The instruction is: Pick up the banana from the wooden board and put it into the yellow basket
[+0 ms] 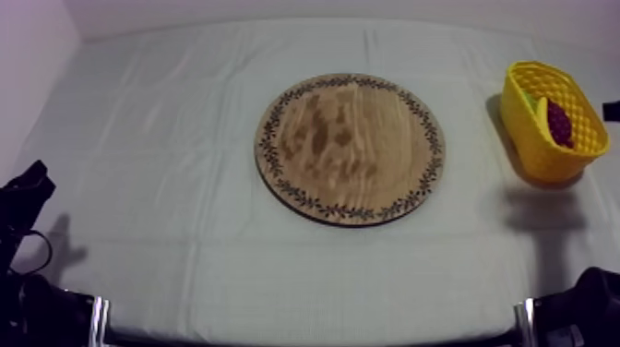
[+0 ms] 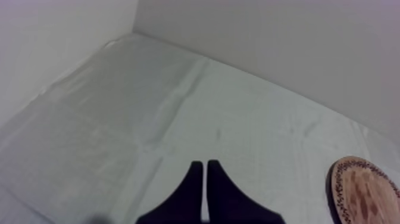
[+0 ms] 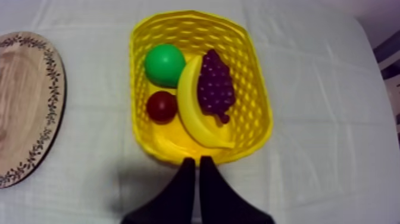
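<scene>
Table: a grey-white cloth [image 1: 166,185] covered the whole surface, creased in a few long folds, with pale walls rising behind it.
Wooden board: the round board [image 1: 350,148], rimmed with a leaf pattern, lay flat near the middle of the table, bare grained wood across its whole face.
Yellow basket: the latticed basket [image 3: 262,119] stood upright on the cloth at the right side of the table, well apart from the board, and held four toy fruits.
Left gripper: the left gripper [image 2: 205,170] hung above bare cloth at the left side of the table. Its two black fingers were pressed together into a narrow wedge, closed on nothing, and the board's rim lay some way off.
Right gripper: the right gripper [image 3: 197,161] hung just outside the basket's near wall. Its fingers were likewise closed into a wedge with nothing between them.
Banana: the banana [image 3: 193,113] lay inside the basket, clear of both grippers, running from the far side of the basket floor towards the near wall.
Grapes: the dark purple bunch [image 3: 215,86] nestled into the banana's inner curve, touching it.
Green fruit: a round green fruit [image 3: 165,65] sat in a far corner of the basket, against the banana's outer curve.
Small red fruit: the small red fruit [image 3: 162,106] lay just beside the green fruit, on the side nearer the right gripper, close against the banana.
</scene>
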Controlling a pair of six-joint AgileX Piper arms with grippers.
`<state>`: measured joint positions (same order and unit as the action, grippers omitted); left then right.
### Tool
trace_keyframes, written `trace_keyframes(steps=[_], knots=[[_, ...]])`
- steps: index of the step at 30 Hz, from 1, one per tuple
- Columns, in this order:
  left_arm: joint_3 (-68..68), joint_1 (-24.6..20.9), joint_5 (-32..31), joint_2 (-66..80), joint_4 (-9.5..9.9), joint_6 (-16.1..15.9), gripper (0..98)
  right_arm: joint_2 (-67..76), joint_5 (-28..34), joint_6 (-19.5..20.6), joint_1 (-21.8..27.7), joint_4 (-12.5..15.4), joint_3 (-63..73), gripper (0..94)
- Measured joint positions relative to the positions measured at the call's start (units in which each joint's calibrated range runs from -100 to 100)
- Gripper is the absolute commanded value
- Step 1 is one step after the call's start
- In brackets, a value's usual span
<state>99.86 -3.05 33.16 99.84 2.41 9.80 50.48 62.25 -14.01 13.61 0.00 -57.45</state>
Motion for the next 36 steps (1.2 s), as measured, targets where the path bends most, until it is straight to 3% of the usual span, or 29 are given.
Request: trace_keyframes(steps=[5, 14, 20, 24, 30, 36], knots=[[0.0, 0.0, 0.0, 0.0, 0.0, 0.0, 0.1, 8.0, -3.9, 0.5, -0.7, 4.0, -6.3, 0.4], [0.0, 0.0, 0.0, 0.0, 0.0, 0.0, 0.1, 24.0, -16.3, -4.1, -0.4, 11.7, -22.0, 0.3], [0.0, 0.0, 0.0, 0.0, 0.0, 0.0, 0.1, 32.8, -22.4, -6.2, 0.0, 14.7, -32.0, 0.3], [0.0, 0.0, 0.0, 0.0, 0.0, 0.0, 0.1, 37.8, -21.2, -4.8, -0.4, 13.4, -36.4, 0.3], [0.0, 0.0, 0.0, 0.0, 0.0, 0.0, 0.1, 43.7, -18.6, 2.5, -3.1, 6.8, -39.1, 0.4], [0.0, 0.0, 0.0, 0.0, 0.0, 0.0, 0.1, 45.2, -24.3, 9.0, -5.8, 2.5, -41.8, 0.4]])
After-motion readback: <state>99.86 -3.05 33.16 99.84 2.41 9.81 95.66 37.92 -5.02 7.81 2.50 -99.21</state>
